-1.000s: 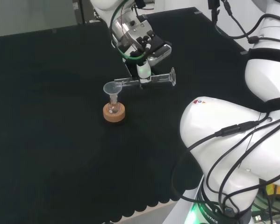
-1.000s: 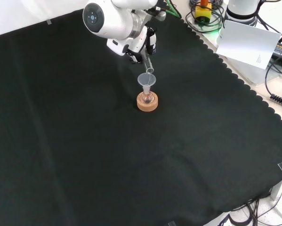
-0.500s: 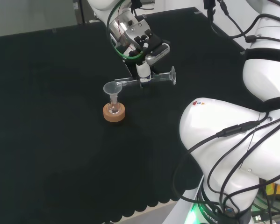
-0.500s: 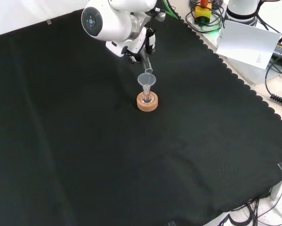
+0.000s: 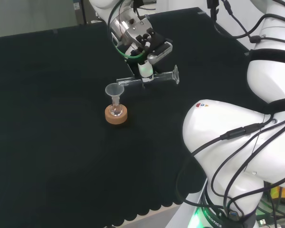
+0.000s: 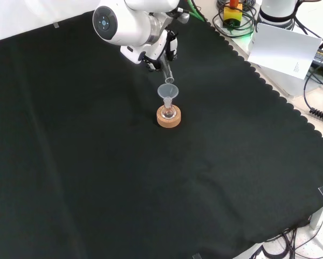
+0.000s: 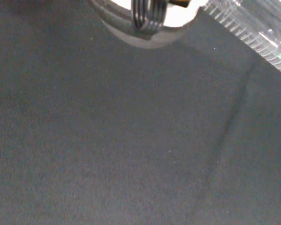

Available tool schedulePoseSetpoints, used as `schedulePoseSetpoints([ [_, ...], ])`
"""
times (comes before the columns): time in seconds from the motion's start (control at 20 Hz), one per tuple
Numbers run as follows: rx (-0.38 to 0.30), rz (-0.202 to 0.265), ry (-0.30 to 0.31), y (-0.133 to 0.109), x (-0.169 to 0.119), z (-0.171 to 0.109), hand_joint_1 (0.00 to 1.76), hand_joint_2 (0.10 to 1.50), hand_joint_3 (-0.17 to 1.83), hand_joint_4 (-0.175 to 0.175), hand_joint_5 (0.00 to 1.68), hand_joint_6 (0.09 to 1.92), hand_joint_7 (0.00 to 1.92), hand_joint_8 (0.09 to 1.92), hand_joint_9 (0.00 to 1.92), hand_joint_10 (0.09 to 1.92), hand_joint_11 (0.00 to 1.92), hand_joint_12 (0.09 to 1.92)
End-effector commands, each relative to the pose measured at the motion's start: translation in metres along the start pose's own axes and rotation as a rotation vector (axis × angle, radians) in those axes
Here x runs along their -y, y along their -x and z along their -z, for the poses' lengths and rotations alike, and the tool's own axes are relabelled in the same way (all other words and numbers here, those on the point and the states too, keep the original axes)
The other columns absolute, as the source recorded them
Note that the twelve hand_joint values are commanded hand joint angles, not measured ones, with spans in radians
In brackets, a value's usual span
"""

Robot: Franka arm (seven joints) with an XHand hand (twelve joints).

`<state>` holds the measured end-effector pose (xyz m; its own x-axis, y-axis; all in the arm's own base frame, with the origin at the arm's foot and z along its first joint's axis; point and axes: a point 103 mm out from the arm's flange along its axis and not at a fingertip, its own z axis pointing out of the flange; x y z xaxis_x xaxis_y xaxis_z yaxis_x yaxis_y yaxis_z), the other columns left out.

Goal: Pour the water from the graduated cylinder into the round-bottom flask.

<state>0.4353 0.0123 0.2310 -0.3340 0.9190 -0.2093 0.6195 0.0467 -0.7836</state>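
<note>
Hand: the black and white robot hand (image 5: 143,45) hangs above the far middle of the black cloth-covered bench (image 5: 47,156) in the head view, fingers curled round the middle of the cylinder and nothing else in its hold.

Cylinder: the clear plastic graduated cylinder (image 5: 154,78) lies close to level in the head view, its flat foot to the right and its mouth to the left, just above the funnel's right rim. Printed scale marks show on its wall in the wrist view (image 7: 253,35). Whether water remains inside cannot be told.

Funnel: 1 small clear funnel (image 5: 114,90) sits upright in the neck of the flask; in the front view (image 6: 168,91) the cylinder's lip hangs just above its far edge.

Flask: the small clear round-bottom flask (image 5: 115,110) stands on a tan cork ring stand (image 5: 116,116), near the middle of the cloth, left of the hand in the head view. Its fill level is too small to read.

Stage: judged as the pour itself, or its tail end.

Risk 1: the lip sits at the funnel's rim, not over its centre, so a stream could fall outside onto the cloth.

Risk 2: if the cylinder dips, it could knock the funnel and tip the light flask off its ring.

Risk 3: a fast tilt could overfill the narrow funnel.
</note>
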Motion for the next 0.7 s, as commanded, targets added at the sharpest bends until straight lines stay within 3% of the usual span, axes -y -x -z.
schedulePoseSetpoints([
  [0.05, 0.004, -0.004, -0.017, -0.0003, 0.0017, 0.0025, 1.32, 0.96, -0.02, -0.175, 1.42, 0.22, 1.52, 0.09, 1.72, 0.09, 1.38, 0.62],
  [0.7, 0.008, -0.006, -0.029, 0.0004, 0.0025, 0.0024, 1.32, 0.96, -0.02, -0.175, 1.42, 0.21, 1.52, 0.09, 1.72, 0.09, 1.38, 0.62],
])
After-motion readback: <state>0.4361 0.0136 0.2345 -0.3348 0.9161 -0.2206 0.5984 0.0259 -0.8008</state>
